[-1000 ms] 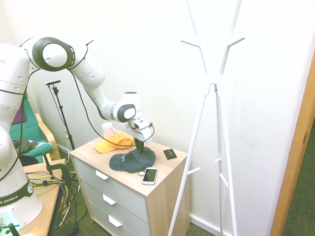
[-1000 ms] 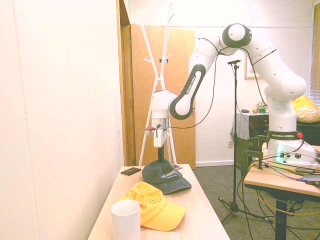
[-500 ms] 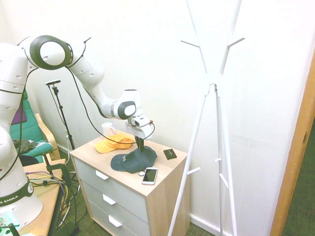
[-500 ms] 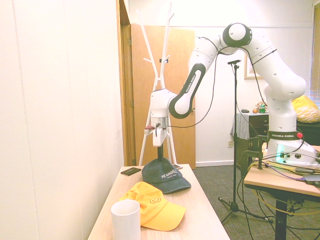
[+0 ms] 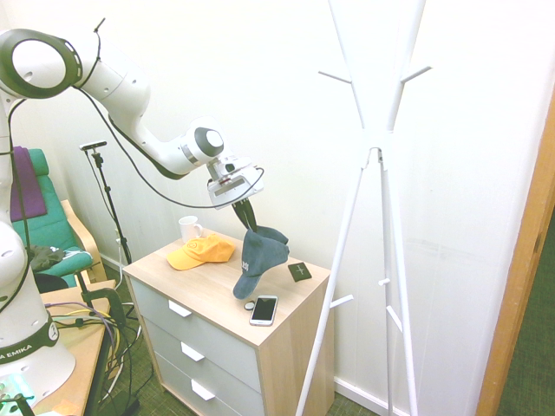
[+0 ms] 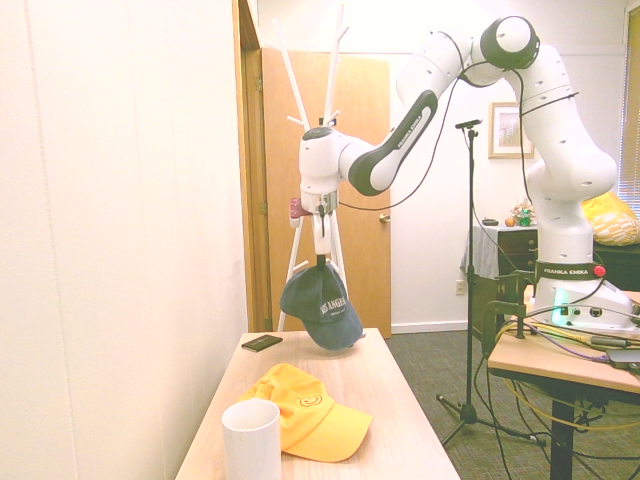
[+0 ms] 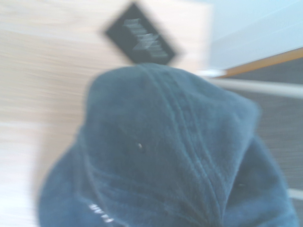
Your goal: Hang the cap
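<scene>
Pincer (image 5: 248,211) is clenched on the crown of the navy cap (image 5: 257,258), which hangs directly below it, clear of the table (image 5: 212,286). Below and beside the cap lie the yellow cap (image 5: 200,250), white mug (image 5: 189,228), phone (image 5: 264,309) and black card (image 5: 299,271).

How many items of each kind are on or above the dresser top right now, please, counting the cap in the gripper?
Caps: 2, the navy cap hanging from the gripper and the yellow cap on the dresser
Mugs: 1, white mug
Phones: 1, white phone
Dark square cards: 1
Small round objects: 1, beside the phone
Total: 6
</scene>
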{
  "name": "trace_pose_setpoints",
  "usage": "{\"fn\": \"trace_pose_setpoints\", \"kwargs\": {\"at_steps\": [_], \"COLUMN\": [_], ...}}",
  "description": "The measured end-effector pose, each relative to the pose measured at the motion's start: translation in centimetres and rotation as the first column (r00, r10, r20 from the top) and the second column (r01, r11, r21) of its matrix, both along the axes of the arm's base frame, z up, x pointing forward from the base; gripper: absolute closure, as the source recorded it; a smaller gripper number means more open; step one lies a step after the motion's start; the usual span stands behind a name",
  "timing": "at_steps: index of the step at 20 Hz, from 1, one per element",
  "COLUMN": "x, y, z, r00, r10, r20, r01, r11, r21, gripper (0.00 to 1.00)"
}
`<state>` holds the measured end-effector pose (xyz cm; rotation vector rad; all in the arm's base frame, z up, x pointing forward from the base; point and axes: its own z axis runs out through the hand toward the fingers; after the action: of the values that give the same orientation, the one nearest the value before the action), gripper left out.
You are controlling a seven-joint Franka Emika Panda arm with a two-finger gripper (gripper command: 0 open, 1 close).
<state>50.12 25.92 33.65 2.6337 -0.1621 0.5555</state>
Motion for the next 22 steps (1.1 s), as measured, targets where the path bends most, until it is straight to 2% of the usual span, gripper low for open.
{"fn": "trace_pose_setpoints", "kwargs": {"at_steps": [3, 7, 13, 17, 22], "x": [0.3, 0.4, -0.7, -1.2, -3.1], "y": [-2.1, -3.6, -4.2, -5.3, -5.6], "z": [4.6, 10.8, 20.2, 26.6, 33.9], "r00": [0.996, 0.982, 0.951, 0.929, 0.905], "r10": [0.034, 0.078, 0.125, 0.120, 0.117], "r20": [0.087, 0.170, 0.282, 0.349, 0.409], "r01": [-0.022, -0.032, 0.007, 0.067, 0.110], "r11": [0.991, 0.965, 0.905, 0.875, 0.864], "r21": [-0.130, -0.259, -0.425, -0.479, -0.491], "gripper": [1.00, 1.00, 1.00, 1.00, 1.00]}}
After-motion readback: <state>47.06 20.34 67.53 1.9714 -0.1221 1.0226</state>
